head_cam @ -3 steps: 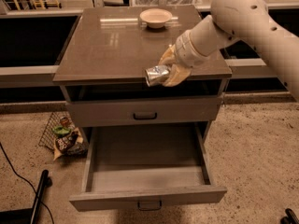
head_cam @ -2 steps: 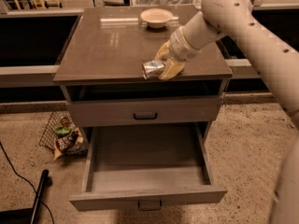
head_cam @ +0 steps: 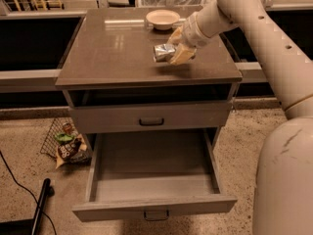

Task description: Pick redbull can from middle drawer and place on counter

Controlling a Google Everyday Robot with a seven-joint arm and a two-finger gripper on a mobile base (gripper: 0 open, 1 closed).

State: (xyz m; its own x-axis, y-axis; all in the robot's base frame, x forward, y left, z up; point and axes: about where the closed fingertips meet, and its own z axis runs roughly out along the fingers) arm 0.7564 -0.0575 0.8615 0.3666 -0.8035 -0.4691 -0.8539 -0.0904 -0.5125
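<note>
Camera view: the gripper (head_cam: 173,47) is over the right part of the counter (head_cam: 112,53), reached in from the upper right on the pale, bulky arm (head_cam: 254,13). Its cream fingers (head_cam: 182,56) are clamped on the redbull can (head_cam: 163,52), one above it and one below. The can lies on its side with its silvery end turned to the left. It sits low over the glossy slab, and whether it touches the surface cannot be told. Just behind the gripper, near the counter's back edge, stands a cream bowl (head_cam: 163,19). Under the counter the upper drawer (head_cam: 149,117) is closed. The middle drawer (head_cam: 154,208) below it is pulled far out toward the camera. On the speckled floor (head_cam: 234,151) left of the cabinet lies a wire basket (head_cam: 66,143) holding snack packets
</note>
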